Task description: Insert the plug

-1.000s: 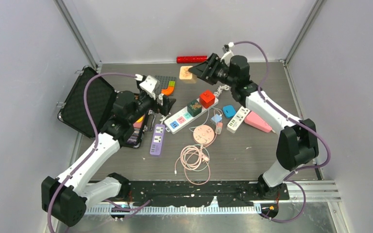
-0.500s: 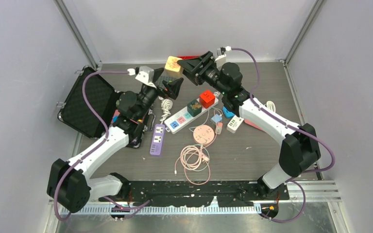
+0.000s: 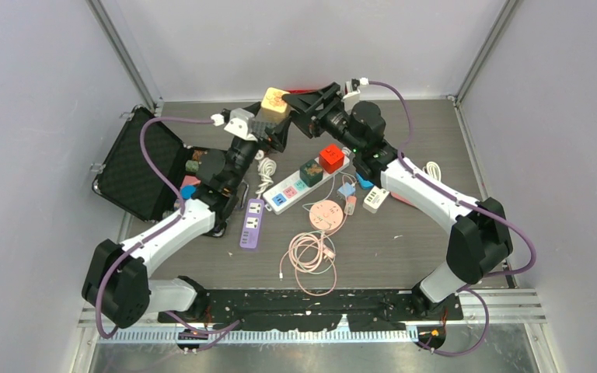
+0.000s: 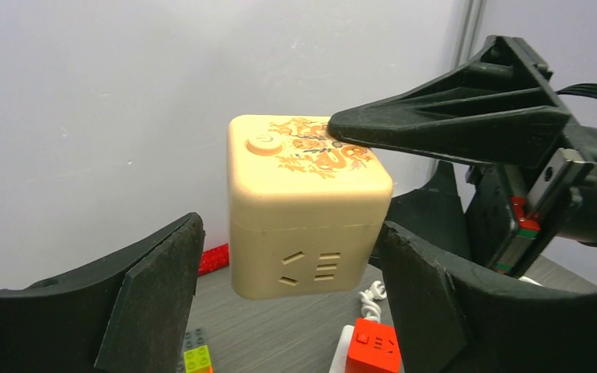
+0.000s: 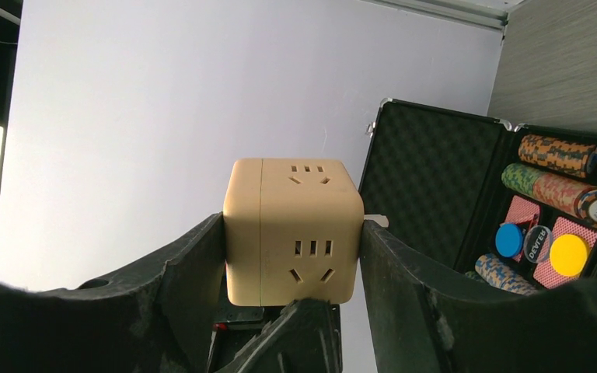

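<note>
Plug cube (image 4: 307, 206) is up in the air over the far side of the table (image 3: 420, 241), not at any socket, so I reckon the whole insertion is ahead of me. It's a beige block with rounded corners, a dragon print and a round button on top, and socket slots on its faces. I can't see its prongs. My right gripper (image 5: 291, 252) is clamped on it, a finger on each opposite face. My left gripper (image 4: 288, 233) straddles it, jaws wide, with a clear gap on one side. White power strip (image 3: 295, 185) lies below, well apart.
</note>
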Robot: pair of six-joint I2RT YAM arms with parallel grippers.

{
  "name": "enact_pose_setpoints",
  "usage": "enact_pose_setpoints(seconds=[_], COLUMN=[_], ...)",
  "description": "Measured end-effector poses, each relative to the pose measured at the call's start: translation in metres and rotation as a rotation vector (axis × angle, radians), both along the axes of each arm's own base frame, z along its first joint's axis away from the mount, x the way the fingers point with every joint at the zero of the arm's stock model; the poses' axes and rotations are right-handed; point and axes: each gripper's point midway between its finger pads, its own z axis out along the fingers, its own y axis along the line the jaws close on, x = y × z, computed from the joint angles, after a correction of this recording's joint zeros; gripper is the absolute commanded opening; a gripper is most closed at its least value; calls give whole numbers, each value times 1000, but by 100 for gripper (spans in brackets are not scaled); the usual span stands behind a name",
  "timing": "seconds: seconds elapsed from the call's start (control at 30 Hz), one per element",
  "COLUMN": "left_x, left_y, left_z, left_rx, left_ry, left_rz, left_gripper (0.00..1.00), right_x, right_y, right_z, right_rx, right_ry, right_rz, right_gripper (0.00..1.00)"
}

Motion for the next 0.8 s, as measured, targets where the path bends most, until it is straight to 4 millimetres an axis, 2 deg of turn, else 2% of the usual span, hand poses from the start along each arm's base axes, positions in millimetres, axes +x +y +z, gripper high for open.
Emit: enact_pose_setpoints(seconds=[0.17, 0.43, 0.53, 0.63, 0.7, 0.77, 0.8], left_x=[4, 5, 6, 7, 8, 8, 8], left_y=[2, 0, 1, 1, 1, 0, 1], left_z=[-3, -5, -6, -7, -8, -8, -8], left_rx=[16, 73, 83, 89, 92, 91, 91], left_ry=[-5, -35, -38, -39, -37, -36, -36], left_rz=[27, 44, 57, 66, 72, 76, 79], left_gripper=[70, 70, 64, 49, 38, 27, 22], right_x=[-3, -4, -3, -3, -3, -3, -3], right_y=[3, 9, 10, 10, 10, 9, 9], right_z=[0, -4, -7, -8, -8, -8, -8], right_rx=[10, 6, 4, 2, 1, 2, 0], right_ry=[12, 28, 36, 41, 44, 46, 47], right_rz=[9, 21, 23, 23, 23, 21, 21], right_gripper=[22, 22, 22, 22, 25, 39, 53])
